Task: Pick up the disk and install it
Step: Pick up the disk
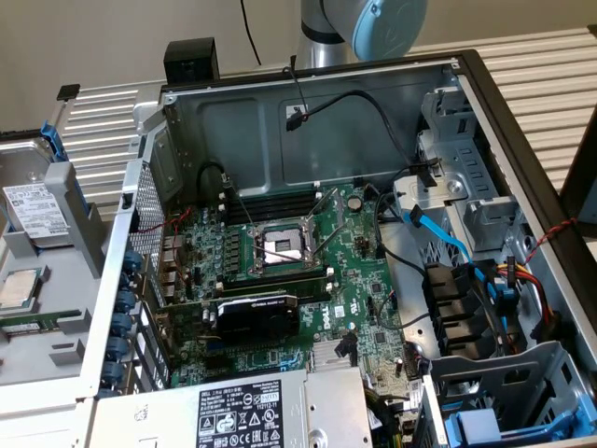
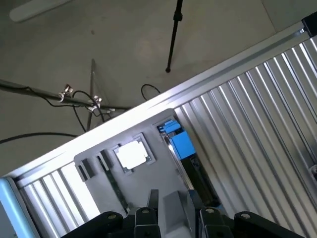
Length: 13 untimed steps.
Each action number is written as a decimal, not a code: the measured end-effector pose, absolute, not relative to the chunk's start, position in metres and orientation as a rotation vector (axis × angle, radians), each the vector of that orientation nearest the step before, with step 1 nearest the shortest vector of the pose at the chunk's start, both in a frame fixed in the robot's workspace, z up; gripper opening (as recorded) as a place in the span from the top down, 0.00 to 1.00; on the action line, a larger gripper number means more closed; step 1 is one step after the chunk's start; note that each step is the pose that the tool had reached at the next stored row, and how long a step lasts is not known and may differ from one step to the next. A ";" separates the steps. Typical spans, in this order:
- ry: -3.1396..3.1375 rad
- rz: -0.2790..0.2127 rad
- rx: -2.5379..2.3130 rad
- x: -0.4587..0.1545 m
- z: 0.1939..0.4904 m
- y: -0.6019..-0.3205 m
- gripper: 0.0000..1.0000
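Observation:
The disk (image 1: 35, 211), silver-grey with a white label and a blue carrier frame, rests tilted in a grey holder tray (image 1: 70, 271) at the exterior view's left, outside the computer case. In the wrist view its blue carrier (image 2: 179, 143) shows edge-on on that tray. My gripper (image 2: 172, 199) hangs well above the tray, its two dark fingers apart and nothing held between them. The arm's blue-capped joint (image 1: 378, 23) shows behind the case's back wall.
A small square processor chip (image 2: 132, 154) lies in the same tray beside the disk. The open computer case (image 1: 308, 112) holds a motherboard, a black graphics card (image 1: 256, 315), loose cables and drive bays (image 1: 466, 205) at the exterior view's right. Ribbed aluminium table (image 2: 257, 124) surrounds them.

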<state>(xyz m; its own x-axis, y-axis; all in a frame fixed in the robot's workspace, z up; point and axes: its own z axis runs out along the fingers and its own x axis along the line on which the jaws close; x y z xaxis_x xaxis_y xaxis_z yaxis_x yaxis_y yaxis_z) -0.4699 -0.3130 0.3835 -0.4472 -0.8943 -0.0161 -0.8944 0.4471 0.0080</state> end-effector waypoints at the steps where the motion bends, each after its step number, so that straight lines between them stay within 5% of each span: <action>1: 2.650 0.024 -1.670 -0.470 0.384 -0.313 0.64; 13: 2.453 0.026 -1.951 -0.470 0.383 -0.313 0.64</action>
